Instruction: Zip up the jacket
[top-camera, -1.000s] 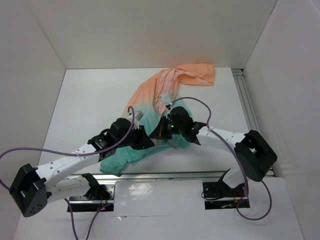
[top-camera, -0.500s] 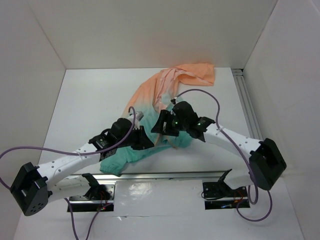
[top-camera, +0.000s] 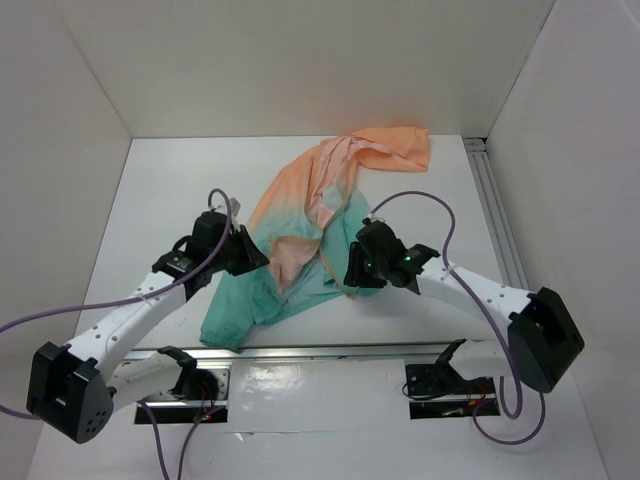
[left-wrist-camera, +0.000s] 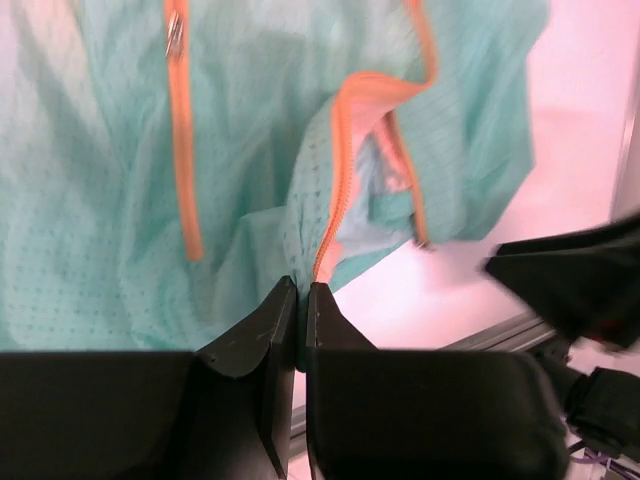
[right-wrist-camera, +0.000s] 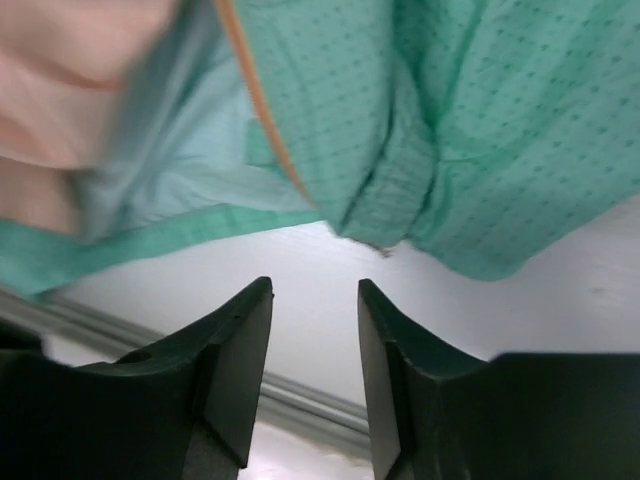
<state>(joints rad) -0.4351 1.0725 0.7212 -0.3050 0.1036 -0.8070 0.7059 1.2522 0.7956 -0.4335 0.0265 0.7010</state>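
Barely begun: jacket (top-camera: 300, 210) lies mid tabletop (top-camera: 170, 200), front zipper (left-wrist-camera: 338, 170) undone, sides apart; left gripper (left-wrist-camera: 302, 290) pinches zipper's bottom end; right gripper (right-wrist-camera: 314, 290) spread, holding nothing. All zipping left to do.

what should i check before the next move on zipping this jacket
1. Left gripper pinched on the bottom end of one front zipper tape: ok.
2. Right gripper holding the other side: not ok, open and empty, short of the jacket.
3. Zipper halves brought together: not ok, the front lies open.
4. Slider located: cannot tell.
5. Fabric flat: not ok, bunched and folded in the top view.
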